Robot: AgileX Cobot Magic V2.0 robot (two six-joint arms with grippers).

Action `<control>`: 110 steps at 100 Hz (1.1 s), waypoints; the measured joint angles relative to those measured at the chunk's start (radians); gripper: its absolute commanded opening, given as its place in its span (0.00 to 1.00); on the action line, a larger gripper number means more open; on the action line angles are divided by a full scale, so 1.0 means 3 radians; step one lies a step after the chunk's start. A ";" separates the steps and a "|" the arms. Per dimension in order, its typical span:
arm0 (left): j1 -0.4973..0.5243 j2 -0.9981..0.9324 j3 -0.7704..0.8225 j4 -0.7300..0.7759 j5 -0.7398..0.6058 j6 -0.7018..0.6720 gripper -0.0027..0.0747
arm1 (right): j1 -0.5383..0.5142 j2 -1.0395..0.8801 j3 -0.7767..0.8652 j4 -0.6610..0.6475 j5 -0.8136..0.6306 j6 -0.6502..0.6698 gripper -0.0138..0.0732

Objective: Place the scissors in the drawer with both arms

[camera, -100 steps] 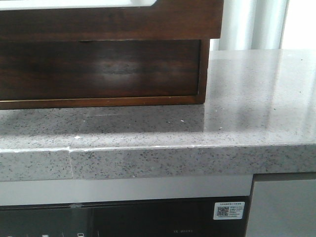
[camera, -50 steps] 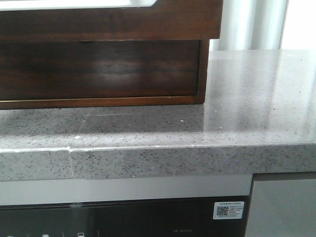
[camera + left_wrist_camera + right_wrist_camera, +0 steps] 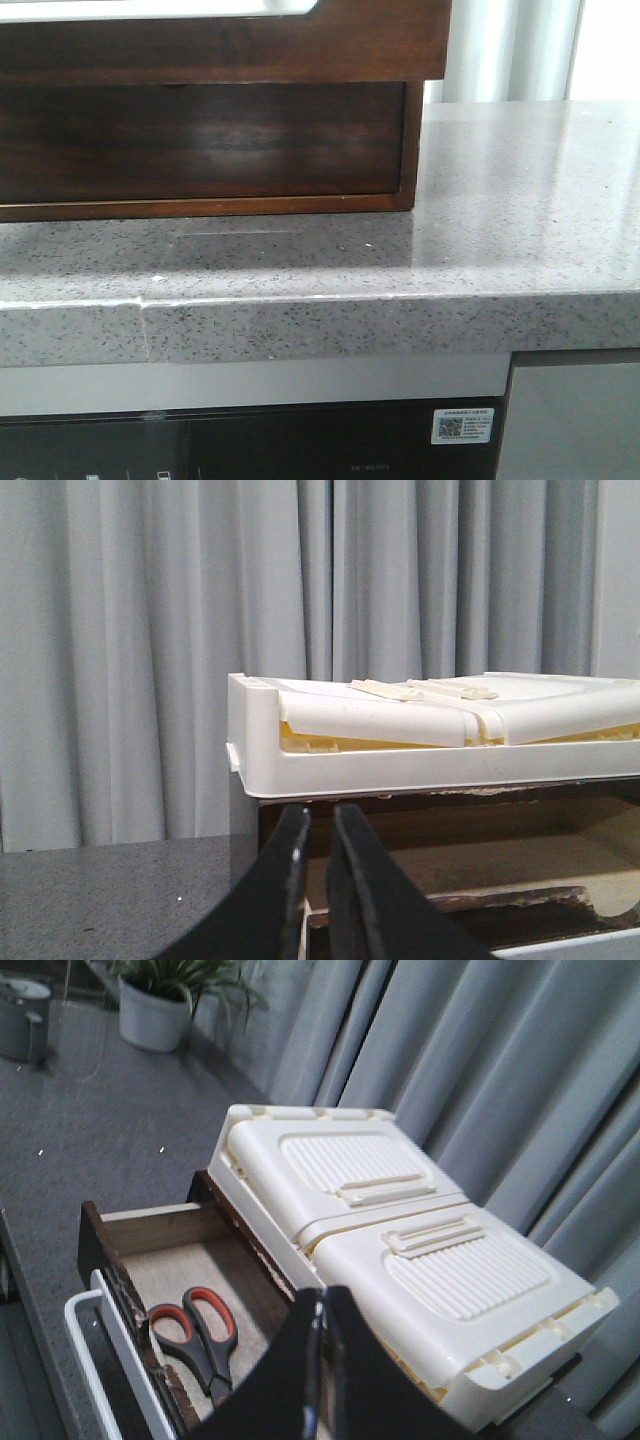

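The scissors (image 3: 195, 1340), grey-handled with orange-lined loops, lie flat on the floor of the pulled-out drawer (image 3: 165, 1250), handles toward its far end. My right gripper (image 3: 322, 1298) is shut and empty, and hovers above the drawer beside the scissors. My left gripper (image 3: 320, 815) shows a narrow gap between its black fingers and holds nothing. It is level with the open drawer (image 3: 480, 860), seen from the side. In the front view the dark brown drawer front (image 3: 230, 45) with its white top strip shows. Neither arm appears there.
A white plastic box (image 3: 400, 1250) sits on top of the wooden cabinet (image 3: 200, 140). The cabinet stands on a grey speckled counter (image 3: 500, 200). A potted plant (image 3: 160, 1005) stands far back. Grey curtains (image 3: 120, 660) hang behind. A dark appliance front (image 3: 300, 445) lies below the counter edge.
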 measured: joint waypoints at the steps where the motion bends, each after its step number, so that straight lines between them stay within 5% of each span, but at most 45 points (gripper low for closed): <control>1: 0.0000 -0.0013 0.0000 0.0000 0.0024 0.0000 0.04 | 0.0000 -0.0074 0.0046 0.0000 -0.0071 0.0006 0.04; 22: 0.0000 -0.0160 0.0000 -0.0052 0.0229 0.0000 0.04 | 0.0000 -0.1173 0.1403 0.0000 -0.0986 0.0012 0.04; 49: 0.0000 -0.0237 0.0014 -0.0094 0.0251 0.0021 0.04 | 0.0000 -0.2254 0.2682 0.0000 -0.1261 0.0018 0.04; 80: 0.0000 -0.0241 0.0158 -0.0110 0.0251 0.0172 0.04 | 0.0000 -0.3064 0.3356 0.0006 -0.1335 0.0018 0.04; 110: 0.0000 -0.0241 0.0460 -0.0204 0.0152 0.0192 0.04 | 0.0000 -0.3216 0.3749 0.0006 -0.1311 0.0018 0.04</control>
